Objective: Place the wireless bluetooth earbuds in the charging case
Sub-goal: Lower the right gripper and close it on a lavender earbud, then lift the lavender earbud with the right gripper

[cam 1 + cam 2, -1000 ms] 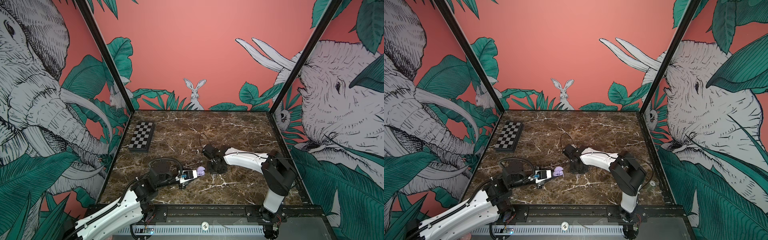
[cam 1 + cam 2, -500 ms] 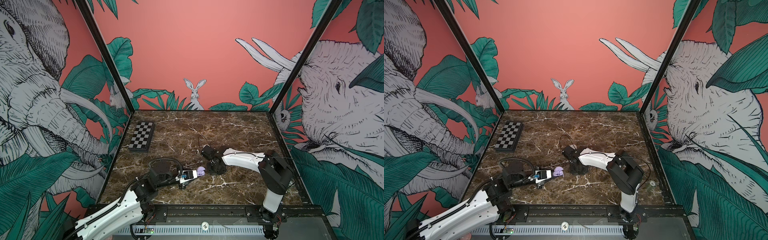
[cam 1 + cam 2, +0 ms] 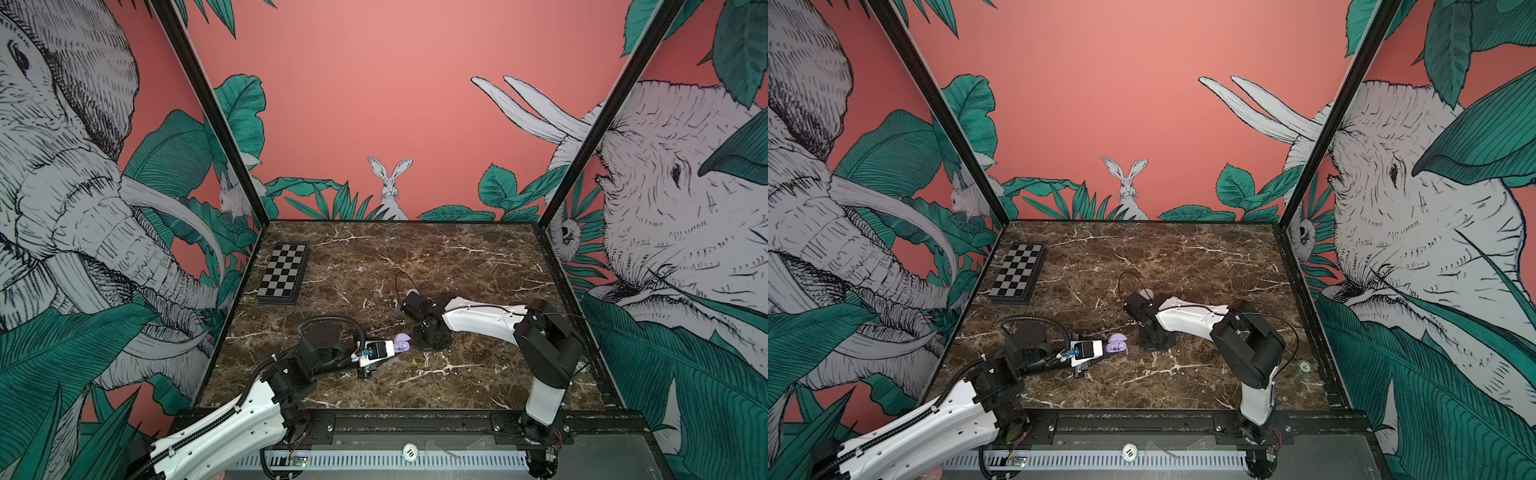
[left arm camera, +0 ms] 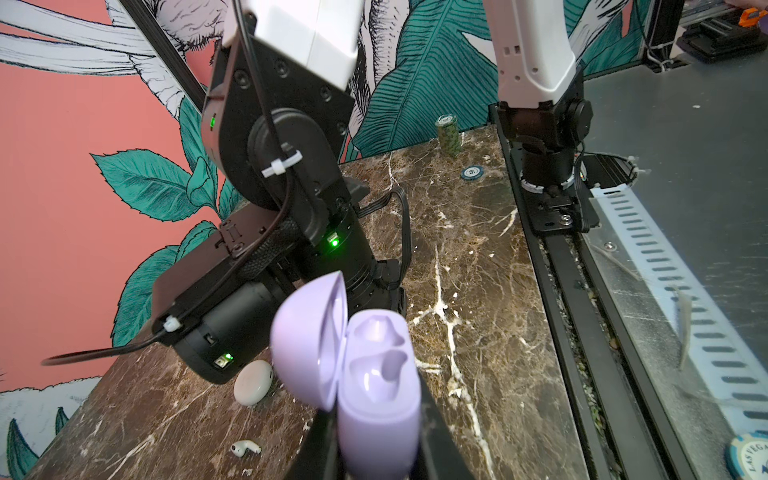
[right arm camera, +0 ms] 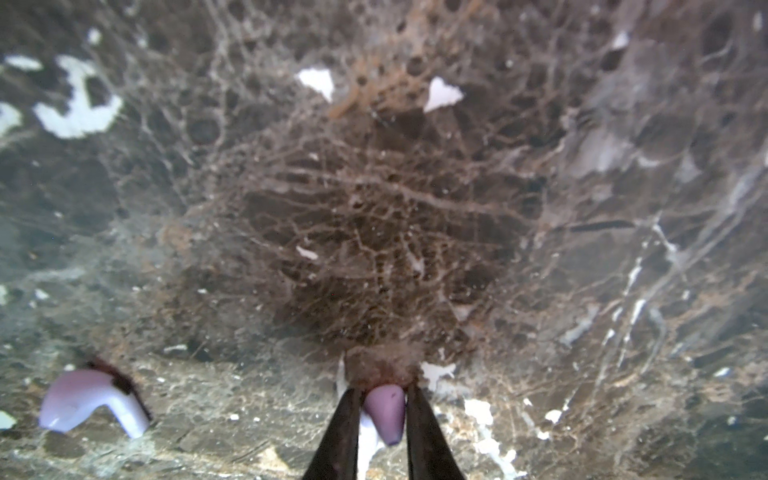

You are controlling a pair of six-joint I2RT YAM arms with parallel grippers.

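Note:
A lilac charging case (image 4: 376, 395) with its lid swung open and both wells empty is held off the table by my left gripper (image 4: 376, 455), which is shut on its base. The case shows in both top views (image 3: 401, 343) (image 3: 1116, 344). Just right of it my right gripper (image 3: 432, 340) points straight down at the table. In the right wrist view that gripper (image 5: 384, 415) is shut on a lilac earbud (image 5: 387, 409) at the marble surface. A second lilac earbud (image 5: 83, 401) lies apart from it. A white earbud (image 4: 246, 448) lies beside the held case.
A closed white round case (image 4: 252, 382) lies by the right wrist. A folded chessboard (image 3: 284, 272) lies at the back left. A stack of poker chips (image 4: 449, 135) and a loose chip (image 4: 471, 171) sit near the right arm's base (image 4: 544, 166).
The right arm has edged slightly left over the table, its gripper still pointing down. The left arm and the lilac case have not moved.

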